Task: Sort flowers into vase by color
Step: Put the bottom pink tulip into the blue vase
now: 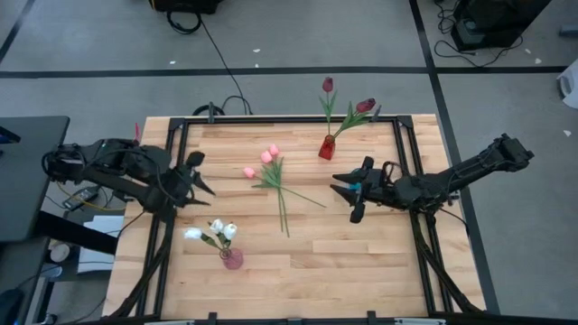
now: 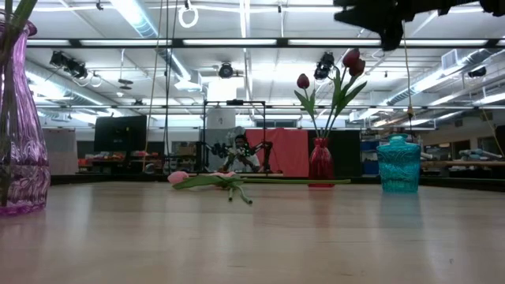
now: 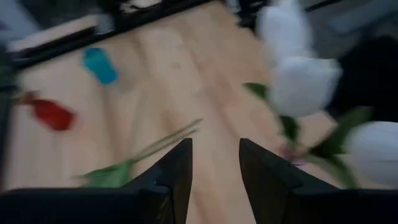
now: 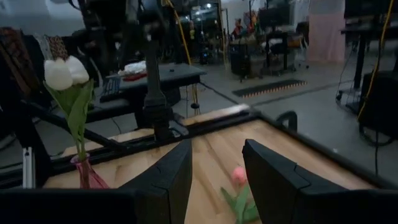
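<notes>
Three pink tulips (image 1: 269,162) lie flat on the table's middle, with their stems pointing toward the near edge; they also show as pink tulips (image 2: 207,180). Three dark red tulips (image 1: 348,104) stand in a red vase (image 1: 327,146) near the far edge. White tulips (image 1: 217,232) stand in a pink glass vase (image 1: 233,259) near the near edge. My left gripper (image 1: 203,174) is open, above the table left of the pink tulips. My right gripper (image 1: 349,194) is open, hovering right of them over a teal vase (image 2: 398,164).
The teal vase (image 1: 356,187) stands under my right gripper and holds nothing that shows. The pink glass vase (image 2: 17,118) stands close to the low camera. A black frame (image 1: 402,153) runs along the table's sides. Bare wood lies between the vases.
</notes>
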